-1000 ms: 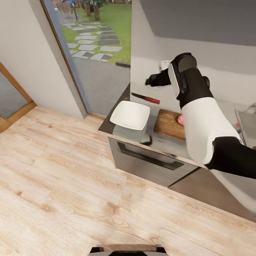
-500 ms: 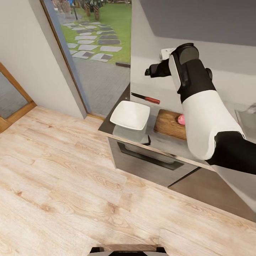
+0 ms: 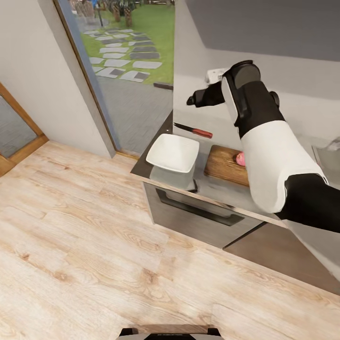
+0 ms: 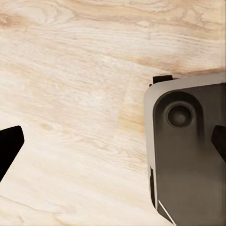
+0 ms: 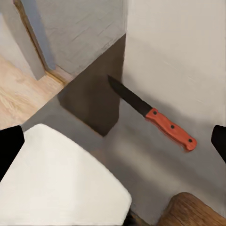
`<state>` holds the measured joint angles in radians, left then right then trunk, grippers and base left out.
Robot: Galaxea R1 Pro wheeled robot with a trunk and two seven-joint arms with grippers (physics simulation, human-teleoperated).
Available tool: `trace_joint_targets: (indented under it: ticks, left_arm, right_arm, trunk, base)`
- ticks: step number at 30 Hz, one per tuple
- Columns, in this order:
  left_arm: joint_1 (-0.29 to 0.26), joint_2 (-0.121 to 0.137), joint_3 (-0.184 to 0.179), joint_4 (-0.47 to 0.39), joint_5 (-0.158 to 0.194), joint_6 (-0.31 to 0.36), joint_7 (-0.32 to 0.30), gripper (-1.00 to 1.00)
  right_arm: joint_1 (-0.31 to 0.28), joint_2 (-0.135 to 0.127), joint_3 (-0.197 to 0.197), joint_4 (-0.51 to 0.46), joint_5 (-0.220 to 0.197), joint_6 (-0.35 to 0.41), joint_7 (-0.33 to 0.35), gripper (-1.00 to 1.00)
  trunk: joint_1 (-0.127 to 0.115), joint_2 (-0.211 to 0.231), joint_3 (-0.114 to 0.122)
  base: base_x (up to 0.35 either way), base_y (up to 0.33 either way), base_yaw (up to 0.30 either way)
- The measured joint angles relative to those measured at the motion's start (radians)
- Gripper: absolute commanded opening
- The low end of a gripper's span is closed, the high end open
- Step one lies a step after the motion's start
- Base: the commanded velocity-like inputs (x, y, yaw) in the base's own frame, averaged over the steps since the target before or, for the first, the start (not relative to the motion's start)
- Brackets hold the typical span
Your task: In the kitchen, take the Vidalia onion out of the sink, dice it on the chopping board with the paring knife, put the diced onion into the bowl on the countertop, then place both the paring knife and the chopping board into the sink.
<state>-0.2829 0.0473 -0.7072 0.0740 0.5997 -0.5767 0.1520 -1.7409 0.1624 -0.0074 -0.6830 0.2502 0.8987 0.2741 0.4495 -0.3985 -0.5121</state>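
Gloss marks the dark, mirror-like tabletop (image 3: 222, 189), on which four things are counted: one square white bowl (image 3: 173, 153) with rounded corners, one paring knife (image 3: 193, 130) with a dark pointed blade and a riveted red handle, one thick wooden chopping board (image 3: 225, 165) with visible grain, and one pinkish round onion (image 3: 241, 158) resting on that board, partly hidden by the arm. The knife is seen lying flat beyond the bowl, apart from it. The right gripper (image 3: 191, 100) is held above the knife with its black fingers (image 5: 9, 146) spread wide and nothing between them. The left gripper's fingers (image 4: 8, 146) are likewise spread over pale wood-grain floor (image 3: 71, 245).
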Motion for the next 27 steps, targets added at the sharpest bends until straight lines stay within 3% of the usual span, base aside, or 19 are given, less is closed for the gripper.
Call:
trace_joint_targets:
  ticks: [1,4,6,11,12,15,16,17,22,24,25,26,27]
  left_arm:
    - [0.0,0.001,0.0,0.0,0.0,0.0,0.0,1.0]
    - [0.001,0.001,0.0,0.0,0.0,0.002,0.0,1.0]
    - [0.0,0.001,0.0,0.0,0.0,0.011,0.001,1.0]
    - [0.001,0.001,0.0,0.0,-0.001,0.053,0.002,1.0]
    - [0.001,0.004,0.0,0.001,0.0,0.076,0.003,1.0]
    - [0.001,0.009,0.0,0.001,-0.001,0.097,0.005,1.0]
    - [0.001,0.012,0.0,0.0,-0.001,0.111,0.006,1.0]
    - [0.001,0.012,0.0,0.0,-0.001,0.116,0.006,1.0]
    - [0.001,0.012,0.0,-0.001,-0.001,0.12,0.006,1.0]
    - [0.001,0.012,0.0,-0.001,-0.001,0.12,0.006,1.0]
    - [0.001,0.012,0.0,-0.001,-0.001,0.12,0.006,1.0]
    - [0.001,0.013,0.001,-0.001,-0.001,0.119,0.006,1.0]
    - [0.001,0.013,0.001,-0.001,-0.001,0.119,0.006,1.0]
  right_arm:
    - [-0.001,-0.051,0.081,0.0,0.003,-0.001,0.17,1.0]
    - [0.0,-0.102,0.151,-0.002,0.005,-0.003,0.314,1.0]
    - [-0.001,-0.167,0.197,-0.01,0.006,-0.006,0.458,1.0]
    - [-0.001,-0.224,0.215,-0.014,0.004,-0.021,0.611,1.0]
    - [-0.001,-0.253,0.218,-0.014,0.006,-0.05,0.664,1.0]
    - [0.0,-0.286,0.221,-0.014,0.004,-0.073,0.713,1.0]
    - [0.0,-0.319,0.222,-0.014,0.006,-0.087,0.764,1.0]
    - [-0.001,-0.333,0.223,-0.014,0.004,-0.092,0.787,1.0]
    - [-0.001,-0.341,0.23,-0.014,0.005,-0.102,0.82,1.0]
    - [0.0,-0.34,0.25,-0.013,0.005,-0.103,0.822,1.0]
    - [0.0,-0.34,0.272,-0.011,0.004,-0.103,0.823,1.0]
    - [0.0,-0.34,0.32,-0.004,0.003,-0.105,0.825,1.0]
    - [0.001,-0.34,0.329,-0.003,0.003,-0.105,0.825,1.0]
  trunk:
    - [0.0,0.0,0.0]
    - [0.0,0.0,0.0]
    - [0.0,0.0,0.0]
    - [0.0,0.0,0.0]
    - [0.0,0.0,0.0]
    - [0.0,0.0,0.0]
    - [0.0,0.0,0.0]
    - [0.0,0.0,0.0]
    - [0.0,0.0,0.0]
    - [-0.001,0.0,0.0]
    - [-0.001,0.0,0.0]
    - [0.0,0.0,0.0]
    - [0.0,0.0,0.0]
  base:
    - [0.0,0.0,0.0]
    - [0.0,0.0,0.0]
    - [0.0,0.0,0.0]
    - [0.0,0.0,0.0]
    - [0.0,0.0,0.0]
    - [0.007,-0.005,0.0]
    - [0.063,-0.048,0.0]
    - [0.095,-0.069,0.0]
    - [0.218,-0.091,0.0]
    - [0.292,-0.065,0.0]
    - [0.29,-0.021,0.0]
    - [0.278,-0.017,0.0]
    - [0.233,-0.011,0.0]
